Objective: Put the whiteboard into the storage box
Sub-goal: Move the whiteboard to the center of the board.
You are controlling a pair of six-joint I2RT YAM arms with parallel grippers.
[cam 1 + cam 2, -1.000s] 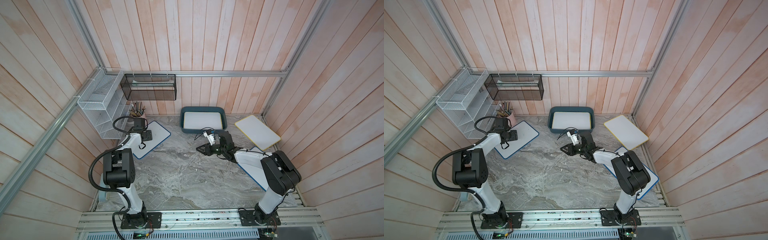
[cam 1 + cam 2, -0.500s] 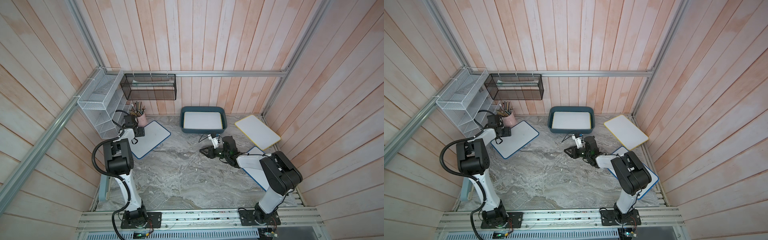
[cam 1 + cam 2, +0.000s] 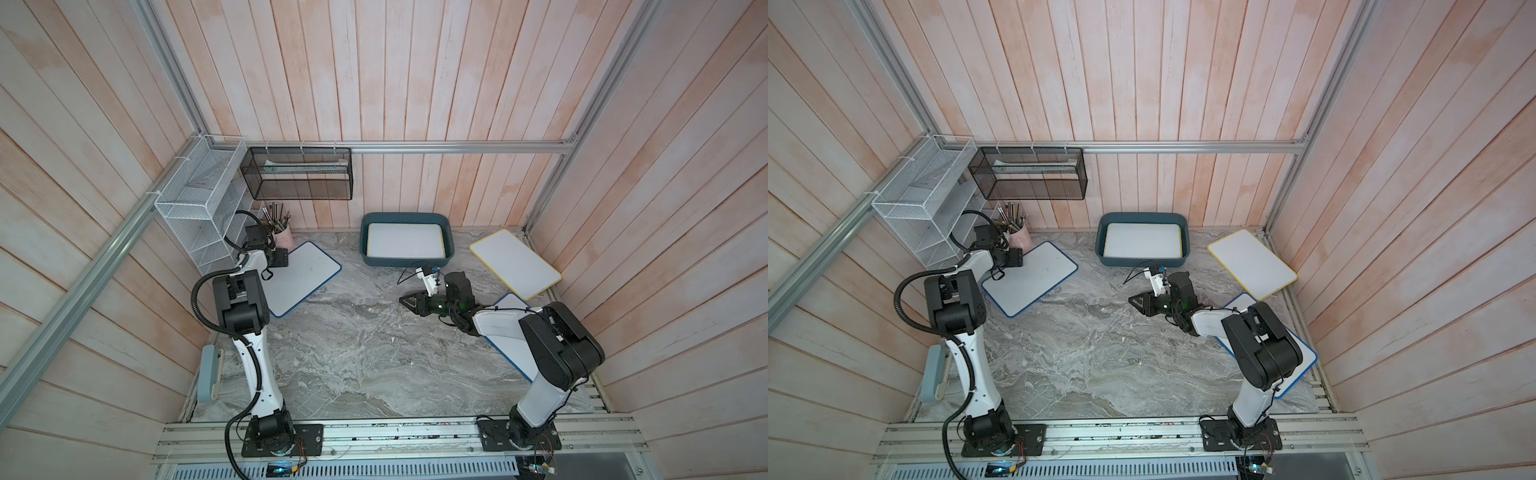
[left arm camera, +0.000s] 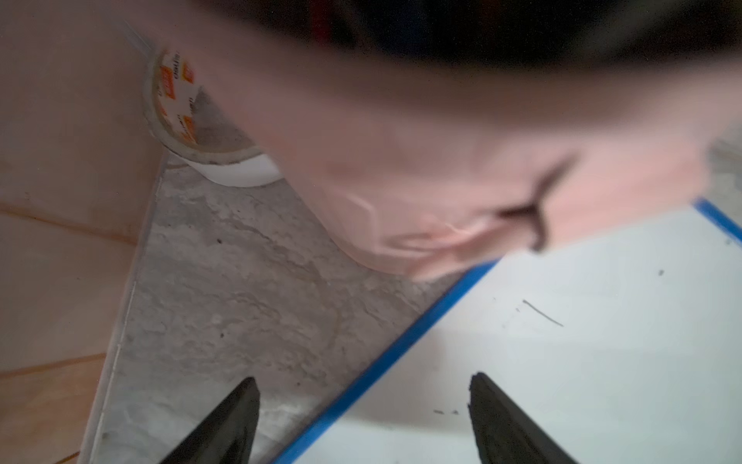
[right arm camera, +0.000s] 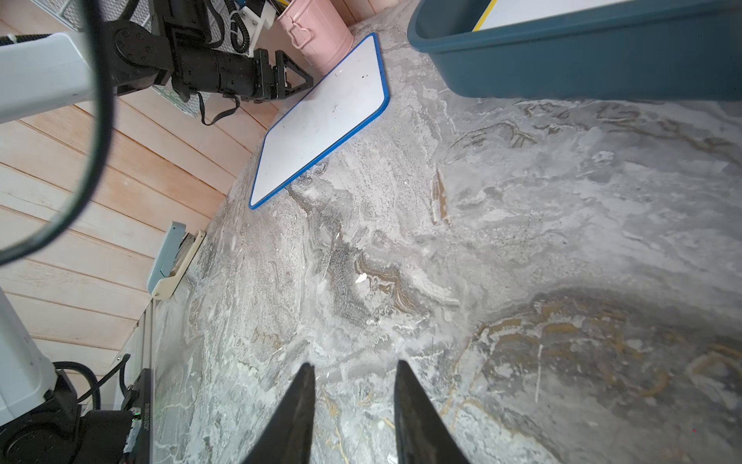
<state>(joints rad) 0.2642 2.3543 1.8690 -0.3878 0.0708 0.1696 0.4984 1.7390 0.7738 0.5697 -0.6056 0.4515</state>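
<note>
In both top views one whiteboard [image 3: 405, 243] lies flat in the box [image 3: 405, 262]. A yellow board [image 3: 515, 264] and two blue boards [image 3: 305, 276] [image 3: 513, 357] are still outside it on the table [image 3: 353, 353], so most of the task seems left.

Left wrist: the left jaws stand wide, straddling a blue board's edge [image 4: 401, 349] and holding nothing.

Right wrist: the right jaws are narrow and empty above bare table.

A second ago the left arm [image 3: 243, 307] reached further along that board. It is now at the corner by the cup [image 3: 284, 239], with its jaws wider.

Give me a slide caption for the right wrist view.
Right gripper, jaws apart and empty, over the marble tabletop; beyond, storage box holding a yellow-edged whiteboard, left gripper at the blue-edged whiteboard.
</note>
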